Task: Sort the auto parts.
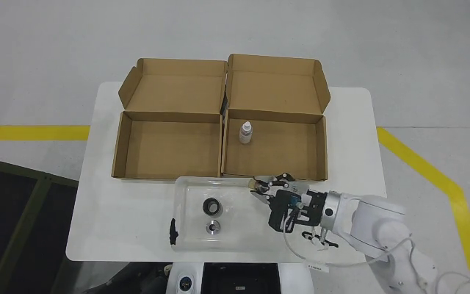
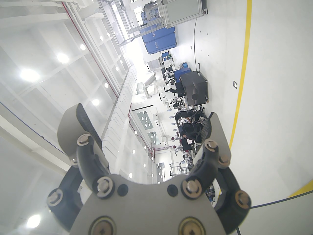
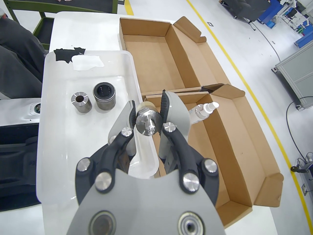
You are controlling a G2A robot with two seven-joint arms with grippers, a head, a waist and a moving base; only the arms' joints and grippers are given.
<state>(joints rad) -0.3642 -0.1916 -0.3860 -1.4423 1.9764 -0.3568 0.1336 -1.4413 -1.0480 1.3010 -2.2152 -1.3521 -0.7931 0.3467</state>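
My right gripper [image 3: 148, 112] is shut on a silver metal part with a small stub [image 3: 146, 121], held above the far rim of the clear tray [image 3: 53, 133], close to the right cardboard box [image 3: 244, 143]. In the top view that gripper [image 1: 261, 189] sits at the tray's [image 1: 192, 185] right end. Two parts stand in the tray: a dark linear bearing [image 3: 104, 95] [image 1: 211, 206] and a steel bushing [image 3: 81, 101] [image 1: 213, 227]. A small white spray bottle [image 3: 202, 110] [image 1: 246, 133] lies in the right box [image 1: 308, 151]. My left gripper [image 2: 146, 123] is open, aimed up at the hall.
The left cardboard box [image 1: 169, 151] [image 3: 151, 57] stands open with nothing in it. Both boxes have lids folded back. Black tape [image 3: 69, 53] [image 1: 173, 234] sticks to the tray's near-left end. White table [image 1: 95, 213] has free room left of the tray.
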